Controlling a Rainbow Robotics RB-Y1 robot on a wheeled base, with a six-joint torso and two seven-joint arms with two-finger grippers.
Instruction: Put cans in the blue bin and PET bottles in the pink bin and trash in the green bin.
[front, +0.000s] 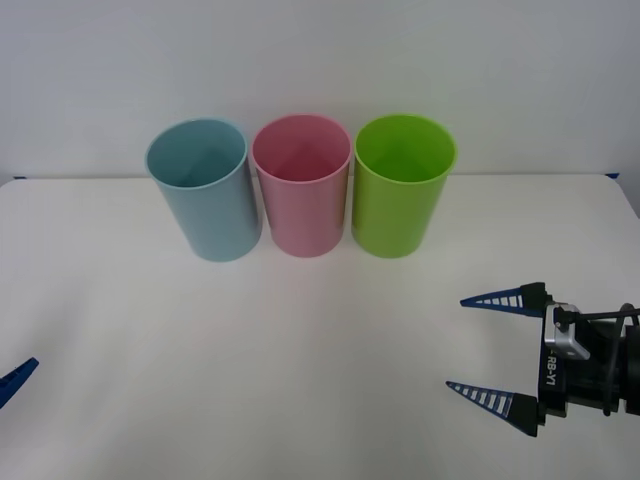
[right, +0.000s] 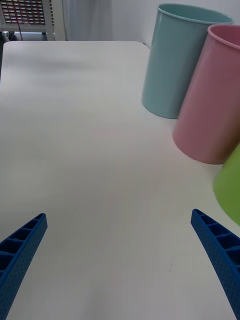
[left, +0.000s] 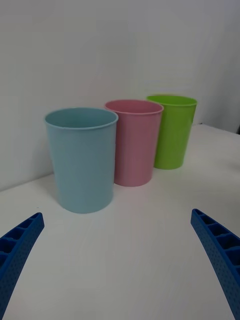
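Three tall bins stand in a row at the back of the white table: the blue bin (front: 205, 205) on the left, the pink bin (front: 302, 205) in the middle, the green bin (front: 400, 210) on the right. All three look empty from above. My right gripper (front: 455, 343) hovers open over the table's front right, pointing left, nothing between its fingers. At the front left edge, one fingertip (front: 20, 378) of my left gripper shows. In the left wrist view my left gripper (left: 117, 214) is open and faces the blue bin (left: 82, 160). Cans, PET bottles and trash are out of view.
The white table (front: 300, 350) runs bare from the bins to the front edge. A white wall stands just behind the bins. In the right wrist view the blue bin (right: 180, 65), pink bin (right: 215, 100) and green bin (right: 231, 187) line one side.
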